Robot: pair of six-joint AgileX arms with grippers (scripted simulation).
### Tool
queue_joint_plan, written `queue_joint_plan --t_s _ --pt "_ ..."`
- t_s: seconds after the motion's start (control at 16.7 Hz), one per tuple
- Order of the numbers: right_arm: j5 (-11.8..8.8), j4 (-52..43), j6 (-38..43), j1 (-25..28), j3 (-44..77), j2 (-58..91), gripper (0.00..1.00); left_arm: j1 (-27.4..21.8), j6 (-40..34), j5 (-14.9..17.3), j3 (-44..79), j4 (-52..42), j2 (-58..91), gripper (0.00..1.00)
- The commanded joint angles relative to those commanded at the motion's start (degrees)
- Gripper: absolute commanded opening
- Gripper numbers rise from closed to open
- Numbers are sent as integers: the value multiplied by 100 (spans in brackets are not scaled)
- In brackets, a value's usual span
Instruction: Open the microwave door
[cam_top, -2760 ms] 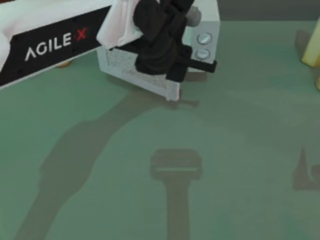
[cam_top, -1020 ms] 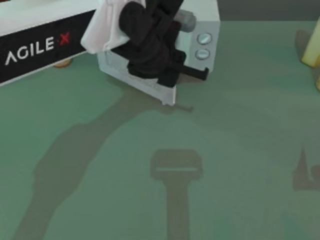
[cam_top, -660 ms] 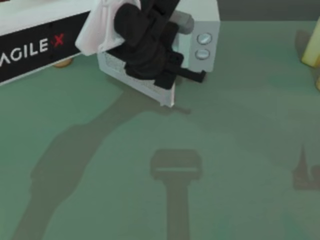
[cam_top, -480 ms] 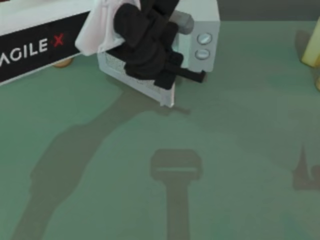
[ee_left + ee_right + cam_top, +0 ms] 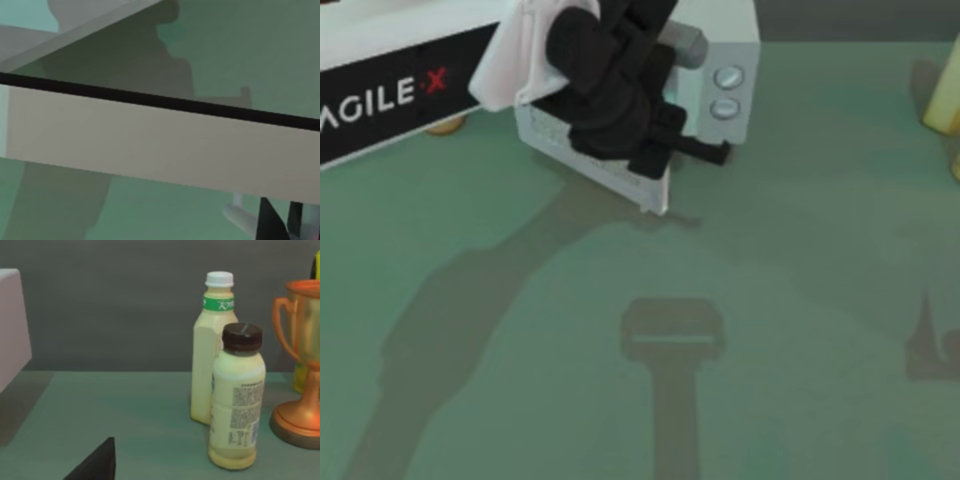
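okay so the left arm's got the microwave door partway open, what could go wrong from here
The left tool sits at the free edge of the microwave door, which stands partly open. It could slip off the edge, leaving the door as it is. Pulling harder might drag the microwave across the table instead of swinging the door.

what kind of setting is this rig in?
Likely a simulated tabletop test scene loosely styled as a kitchen: a plain green table holds a microwave, two drink bottles and a trophy. The left gripper is at the microwave door.
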Motion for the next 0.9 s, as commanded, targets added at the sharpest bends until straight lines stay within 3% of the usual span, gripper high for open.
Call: queue_joint_plan --t_s 0.6,0.9 --pt "0 0 0 0 0 0 100 0 0 0 0 0 0 0" --pt "0 0 0 0 0 0 100 57 271 162 -218 69 -162 0"
